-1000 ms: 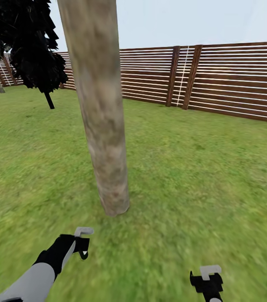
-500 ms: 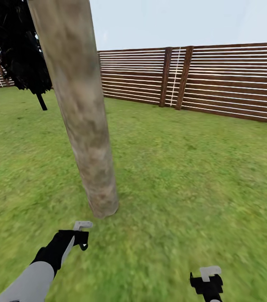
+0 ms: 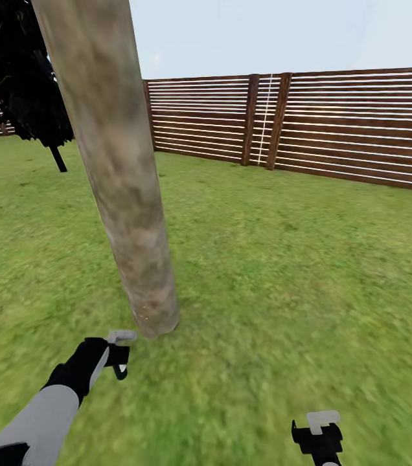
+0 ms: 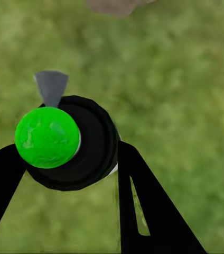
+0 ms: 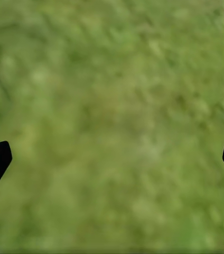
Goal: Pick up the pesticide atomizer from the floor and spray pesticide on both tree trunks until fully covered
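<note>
The left gripper pinches a black round-bodied atomizer with a bright green cap and grey nozzle between its black fingers, low over the green lawn. The thick mottled beige-grey tree trunk stands just beyond it, its base near the nozzle. The right gripper hangs over grass, fingers spread wide and empty. A brown horizontal-slat wooden fence encloses the lawn; a black-foliaged tree stands behind the trunk.

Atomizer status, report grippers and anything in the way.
Left gripper shut on atomizer, near tree trunk base. Right gripper open over lawn. Nothing between them.
</note>
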`<state>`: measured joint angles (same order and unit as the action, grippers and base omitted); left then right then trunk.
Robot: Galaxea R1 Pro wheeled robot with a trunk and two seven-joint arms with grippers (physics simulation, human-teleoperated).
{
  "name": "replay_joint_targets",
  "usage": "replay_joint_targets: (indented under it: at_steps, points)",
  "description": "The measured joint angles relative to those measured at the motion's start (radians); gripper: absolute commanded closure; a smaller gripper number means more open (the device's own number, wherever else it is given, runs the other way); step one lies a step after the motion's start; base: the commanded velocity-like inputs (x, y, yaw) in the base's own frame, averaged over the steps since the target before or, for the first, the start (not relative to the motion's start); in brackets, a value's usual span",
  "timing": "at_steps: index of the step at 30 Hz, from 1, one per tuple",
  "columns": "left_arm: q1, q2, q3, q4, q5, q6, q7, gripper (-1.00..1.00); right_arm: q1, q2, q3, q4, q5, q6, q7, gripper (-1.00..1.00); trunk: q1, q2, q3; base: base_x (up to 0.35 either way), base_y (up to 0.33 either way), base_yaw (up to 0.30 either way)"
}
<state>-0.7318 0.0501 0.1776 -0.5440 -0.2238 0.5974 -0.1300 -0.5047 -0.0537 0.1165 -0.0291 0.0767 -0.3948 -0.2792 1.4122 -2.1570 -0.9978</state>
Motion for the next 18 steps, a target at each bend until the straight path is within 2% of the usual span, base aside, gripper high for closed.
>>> replay_joint_targets:
  at_steps: [2,3,5,6,7,10,11,12,13,16,17,18]
  points:
    - [-0.022,-0.035,-0.004,-0.002,0.006,0.005,0.001,1.0,0.0,0.0,0.0,0.0,0.0,0.0,0.0,-1.0,0.0,0.0,0.0,0.0,0.0,0.0]
    - [-0.032,-0.044,-0.004,-0.008,0.0,0.017,0.001,1.0,0.0,0.0,0.0,0.0,0.0,0.0,0.0,-1.0,0.0,0.0,0.0,0.0,0.0,0.0]
    - [-0.038,-0.036,-0.002,-0.04,-0.007,0.047,0.001,1.0,0.0,0.0,0.0,0.0,0.0,0.0,0.0,-1.0,0.0,0.0,0.0,0.0,0.0,0.0]
    - [-0.037,-0.027,0.0,-0.1,-0.012,0.096,0.0,1.0,0.0,0.0,0.0,0.0,0.0,0.0,0.0,-1.0,0.0,0.0,0.0,0.0,0.0,0.0]
    - [-0.035,-0.031,-0.005,-0.126,-0.003,0.119,0.0,1.0,0.0,0.0,0.0,0.0,0.0,0.0,0.0,-1.0,0.0,0.0,0.0,0.0,0.0,0.0]
    - [-0.055,-0.082,-0.016,-0.139,0.004,0.13,-0.001,1.0,0.0,0.0,0.0,0.0,0.0,0.0,0.0,-1.0,0.0,0.0,0.0,0.0,0.0,0.0]
    - [-0.064,-0.091,-0.018,-0.139,-0.002,0.131,0.0,1.0,0.0,-0.001,0.0,0.0,0.0,0.0,0.0,-1.0,0.0,0.0,0.0,0.0,0.0,0.0]
    - [-0.071,-0.085,-0.018,-0.14,-0.011,0.132,-0.001,1.0,0.0,0.0,0.0,0.0,0.0,0.0,0.0,-1.0,0.0,0.0,0.0,0.0,0.0,0.0]
    - [-0.074,-0.067,-0.017,-0.141,-0.019,0.132,-0.001,1.0,0.0,0.0,0.0,0.0,0.001,0.0,0.0,-1.0,0.0,0.0,0.0,0.0,0.0,0.0]
    - [-0.073,0.031,-0.016,-0.133,-0.017,0.132,-0.003,1.0,0.0,-0.001,0.0,0.0,0.001,0.0,0.0,-1.0,0.0,0.0,0.0,0.0,0.0,0.0]
    - [-0.073,0.03,-0.019,-0.131,-0.001,0.133,-0.005,1.0,0.0,-0.001,0.0,0.0,0.002,0.0,0.0,-1.0,0.0,0.0,0.0,0.0,0.0,0.0]
    - [-0.075,0.007,-0.026,-0.131,0.007,0.136,-0.005,1.0,0.0,-0.002,0.0,0.0,0.002,0.001,0.0,-1.0,0.0,0.0,0.0,0.0,0.0,0.0]
